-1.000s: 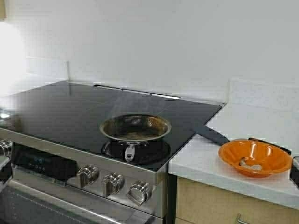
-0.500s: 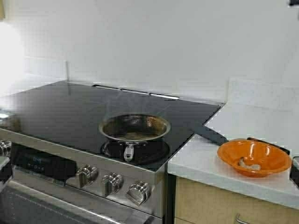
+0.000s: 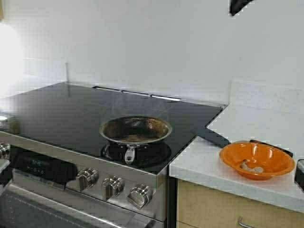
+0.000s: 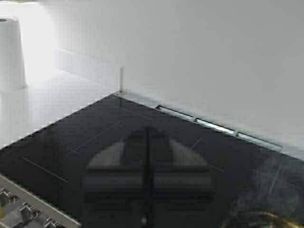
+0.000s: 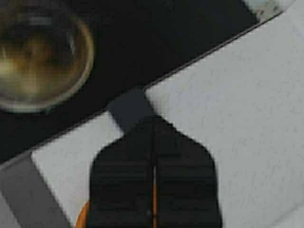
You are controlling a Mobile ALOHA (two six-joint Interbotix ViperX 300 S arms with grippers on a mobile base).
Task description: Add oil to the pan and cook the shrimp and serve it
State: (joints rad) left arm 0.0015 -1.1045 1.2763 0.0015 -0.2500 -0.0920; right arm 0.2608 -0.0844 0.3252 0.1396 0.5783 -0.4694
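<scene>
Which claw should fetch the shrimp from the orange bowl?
Right. The right claw is shut directly above the orange bowl holding the shrimp; the left claw sits over the far stovetop.

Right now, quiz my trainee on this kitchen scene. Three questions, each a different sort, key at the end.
1. True or false: the shrimp lies in the pan.
2. Where does the pan sit? A: on a front burner of the stove. B: on the white counter. C: inside the orange bowl.
3. Fill in the missing word: the left gripper over the stove and the right gripper above the counter are both ___.

Key:
1. False; it lies in the orange bowl.
2. A.
3. shut, and holding nothing.
</scene>
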